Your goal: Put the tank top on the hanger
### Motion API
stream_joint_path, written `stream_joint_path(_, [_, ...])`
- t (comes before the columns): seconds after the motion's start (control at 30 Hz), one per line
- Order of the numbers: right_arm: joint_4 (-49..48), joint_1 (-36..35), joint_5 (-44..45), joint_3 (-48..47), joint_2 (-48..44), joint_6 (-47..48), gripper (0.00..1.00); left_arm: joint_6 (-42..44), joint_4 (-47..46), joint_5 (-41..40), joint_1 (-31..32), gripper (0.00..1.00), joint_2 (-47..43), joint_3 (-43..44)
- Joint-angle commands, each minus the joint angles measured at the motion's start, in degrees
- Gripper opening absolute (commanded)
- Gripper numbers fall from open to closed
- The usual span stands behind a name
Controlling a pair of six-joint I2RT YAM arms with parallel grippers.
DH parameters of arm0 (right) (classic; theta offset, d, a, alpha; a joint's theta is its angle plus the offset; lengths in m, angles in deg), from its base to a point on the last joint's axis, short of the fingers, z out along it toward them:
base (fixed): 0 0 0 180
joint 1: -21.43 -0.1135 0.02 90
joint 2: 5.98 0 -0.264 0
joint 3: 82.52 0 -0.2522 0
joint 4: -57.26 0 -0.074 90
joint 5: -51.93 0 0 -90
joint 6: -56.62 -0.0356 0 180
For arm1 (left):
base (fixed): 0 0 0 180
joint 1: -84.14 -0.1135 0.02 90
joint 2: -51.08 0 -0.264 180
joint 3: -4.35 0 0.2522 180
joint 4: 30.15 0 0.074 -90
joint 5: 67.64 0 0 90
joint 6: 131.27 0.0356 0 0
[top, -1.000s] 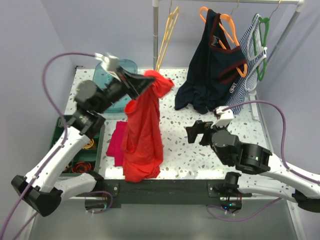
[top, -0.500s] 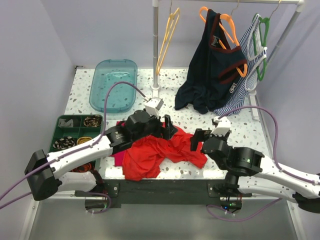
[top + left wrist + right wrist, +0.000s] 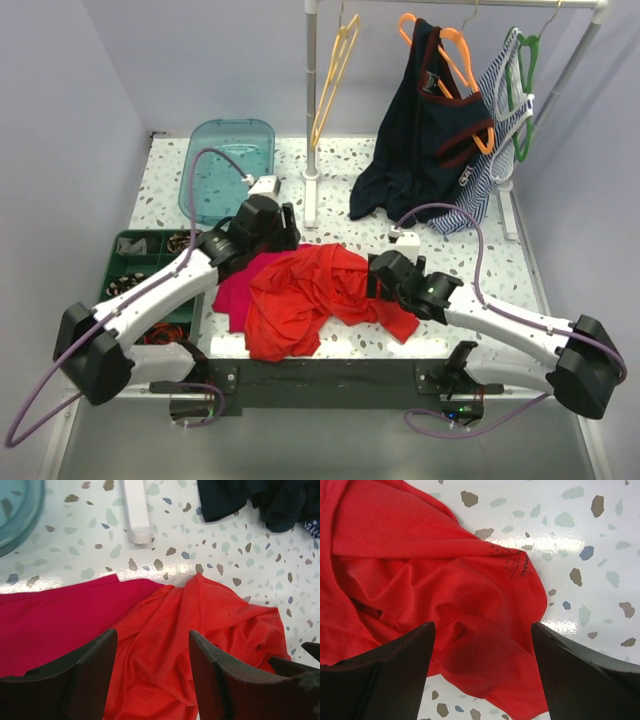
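A green divided tray holds coiled bands near the tank top.

Bright, even overhead light leaves white glare on the glossy table.
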Motion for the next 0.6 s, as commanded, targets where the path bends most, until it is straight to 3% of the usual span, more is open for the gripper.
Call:
stream_joint_path(0.0, [-2.49,0.42,-0.76,3.58,-7.44,-4.05,0.81,6.67,-2.37,9.29,0.41,0.63,8.30,6.95])
stream_joint_path(0.2, [0.95,0.51,-2.50,10.53,-18.18,-10.38,0.80,11.41,-2.38,8.69,5.05,0.62,19.72,14.67])
stream_joint_path(0.43, [-1.95,0.51,-6.99,14.75,-18.97,-14.35,0.78,14.05,7.10,-6.32,9.99,0.64,36.50,29.17])
stream_joint_path(0.57, [-1.95,0.51,-7.26,16.68,-19.15,-15.75,0.77,14.67,9.23,-10.04,10.61,0.61,41.88,31.74])
